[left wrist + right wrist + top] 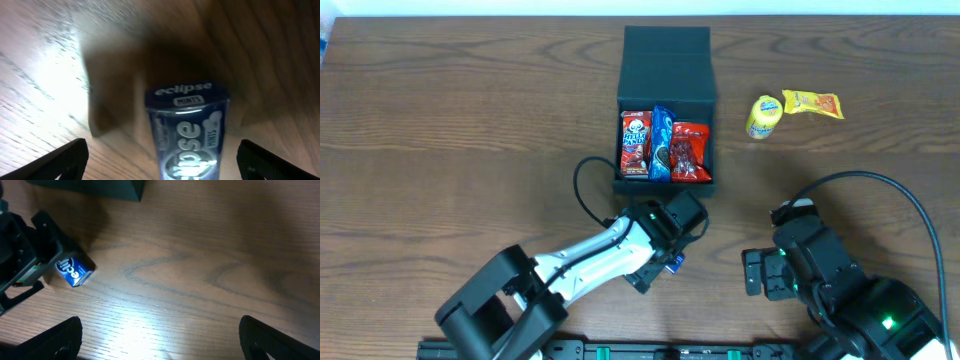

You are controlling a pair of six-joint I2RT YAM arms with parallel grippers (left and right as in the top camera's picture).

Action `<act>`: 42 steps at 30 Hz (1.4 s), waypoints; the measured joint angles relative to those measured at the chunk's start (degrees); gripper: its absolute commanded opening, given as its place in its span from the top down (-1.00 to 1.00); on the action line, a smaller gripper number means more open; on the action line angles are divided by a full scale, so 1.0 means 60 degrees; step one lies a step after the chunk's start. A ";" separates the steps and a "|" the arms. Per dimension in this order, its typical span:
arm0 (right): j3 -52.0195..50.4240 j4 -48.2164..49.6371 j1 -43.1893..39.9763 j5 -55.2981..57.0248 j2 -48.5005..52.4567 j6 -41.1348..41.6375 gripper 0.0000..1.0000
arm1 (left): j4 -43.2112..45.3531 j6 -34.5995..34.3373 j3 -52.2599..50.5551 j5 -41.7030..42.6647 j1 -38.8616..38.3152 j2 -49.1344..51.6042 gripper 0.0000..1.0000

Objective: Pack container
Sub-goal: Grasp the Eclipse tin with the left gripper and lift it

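Observation:
The container [670, 70] is a dark box at the table's centre back with its flap lid open. It holds a red Hello Panda packet [635, 143], a blue Oreo packet [661, 145] and a red packet [691, 152]. My left gripper [665, 258] is in front of the box, open, with its fingers [162, 152] on either side of a blue Eclipse mints box [187, 130] and not touching it. The mints box also shows in the right wrist view [74, 270]. My right gripper [757, 272] is open and empty over bare wood [160, 330].
A yellow round snack pack [763, 116] and a yellow-orange packet [813, 103] lie to the right of the container. A corner of the container shows in the right wrist view [90, 187]. Black cables loop near both arms.

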 measured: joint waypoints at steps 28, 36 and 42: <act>0.0000 0.0000 0.0000 0.0000 0.0000 0.0000 -0.99 | 0.0040 -0.0091 0.0244 0.0470 0.0000 0.0546 0.05; 0.0000 0.0000 0.0000 0.0000 0.0000 0.0000 -0.99 | -0.0149 -0.0007 0.0561 0.0663 0.0000 0.0561 0.34; 0.0000 0.0000 0.0000 0.0000 0.0000 0.0000 -0.98 | -0.0568 0.0131 0.1082 0.0681 0.0000 0.0561 0.45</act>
